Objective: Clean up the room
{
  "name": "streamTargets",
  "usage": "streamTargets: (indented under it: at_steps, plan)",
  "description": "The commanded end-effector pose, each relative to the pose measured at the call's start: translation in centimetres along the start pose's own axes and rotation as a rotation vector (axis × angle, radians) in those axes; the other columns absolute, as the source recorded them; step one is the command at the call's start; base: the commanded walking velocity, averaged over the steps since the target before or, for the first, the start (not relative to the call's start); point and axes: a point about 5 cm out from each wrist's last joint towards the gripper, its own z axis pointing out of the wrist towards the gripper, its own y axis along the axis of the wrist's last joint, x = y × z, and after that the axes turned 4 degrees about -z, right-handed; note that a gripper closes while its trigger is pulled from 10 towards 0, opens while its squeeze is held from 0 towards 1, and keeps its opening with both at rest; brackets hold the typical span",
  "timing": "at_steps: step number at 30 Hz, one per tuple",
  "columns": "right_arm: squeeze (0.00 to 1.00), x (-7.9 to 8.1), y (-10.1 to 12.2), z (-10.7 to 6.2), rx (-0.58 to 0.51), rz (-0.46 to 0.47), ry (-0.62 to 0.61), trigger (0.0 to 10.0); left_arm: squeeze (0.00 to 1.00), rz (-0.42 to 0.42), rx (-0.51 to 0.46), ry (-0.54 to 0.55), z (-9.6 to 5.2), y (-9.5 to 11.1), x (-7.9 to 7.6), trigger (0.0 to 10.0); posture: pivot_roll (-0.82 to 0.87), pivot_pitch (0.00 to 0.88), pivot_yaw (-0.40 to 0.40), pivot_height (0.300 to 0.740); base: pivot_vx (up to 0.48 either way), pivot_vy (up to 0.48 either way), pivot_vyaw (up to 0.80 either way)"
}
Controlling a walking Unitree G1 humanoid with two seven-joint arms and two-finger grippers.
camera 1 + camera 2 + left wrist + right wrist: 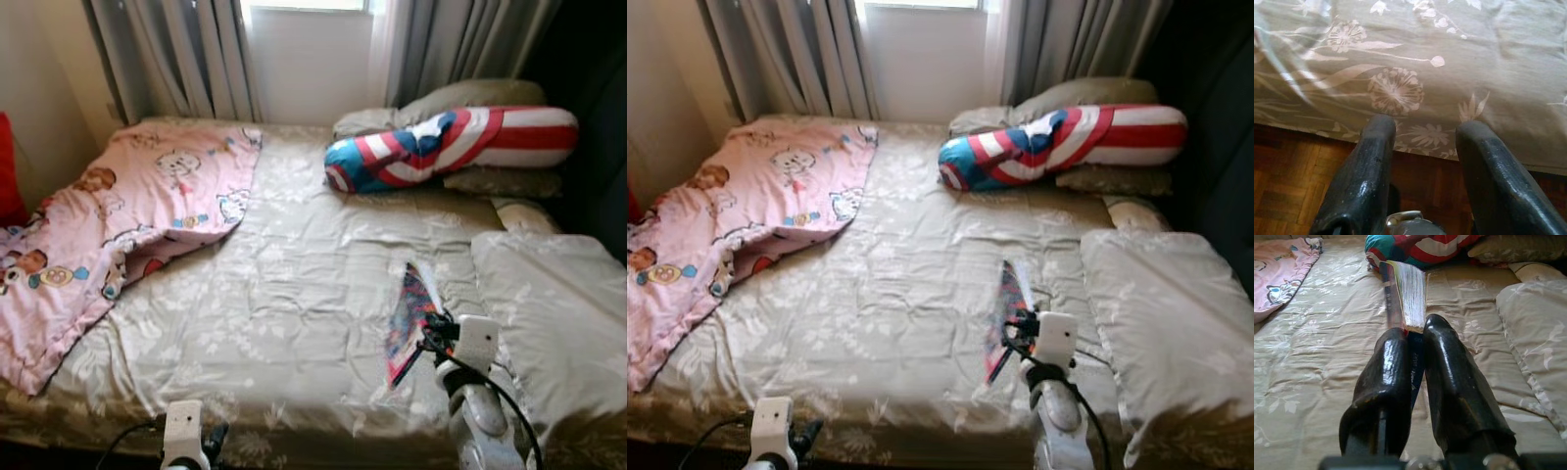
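- Scene: bed (294, 294) under a floral beige cover; pink cartoon blanket (127, 215) rumpled over its left side; striped bolster (451, 147) lying across the pillows at the head, below the curtains (186, 59).
- Right gripper (1413, 340): fingers (1386, 377) nearly closed, pinching the lower edge of a book (411, 318). The book stands on edge, raised over the right part of the bed, spine side toward the robot, pages fanning slightly at the far end.
- Whether the book's far end touches the cover or hangs just above it: cannot tell.
- A large beige pillow (558, 304) lies just beside the book, to its right.
- Left gripper (1422, 142): fingers wide apart, holding nothing; low at the near edge of the bed, over the wooden floor (1288, 171).
- Step in hand (judgement): clearing the book off the bed; grasp looks made, carry not yet done.
- Next move calls for: lifting clear of the cover, keeping the pinch firm since the hold is only on one edge and the book could swing or slip, then finding a place to put it. No shelf or table is visible from here.
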Motion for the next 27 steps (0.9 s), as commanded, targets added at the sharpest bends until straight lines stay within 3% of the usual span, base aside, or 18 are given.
streamTargets:
  at_steps: [1, 27]
  plan:
    - [0.00, 0.61, 1.04, 0.50, -0.043, 0.012, 0.015, 10.0, 0.00, -0.001, 0.016, -0.005, -0.03, -0.19, 0.05, 10.0, 0.02, 0.006, -0.069, 0.740, 0.000, 0.000, 0.00]
    - [0.00, 0.51, 1.08, 0.51, -0.046, 0.006, 0.004, 10.0, 0.00, 0.000, 0.016, -0.014, 0.03, -0.22, -0.33, 10.0, 0.02, 0.007, -0.069, 0.740, 0.000, 0.000, 0.00]
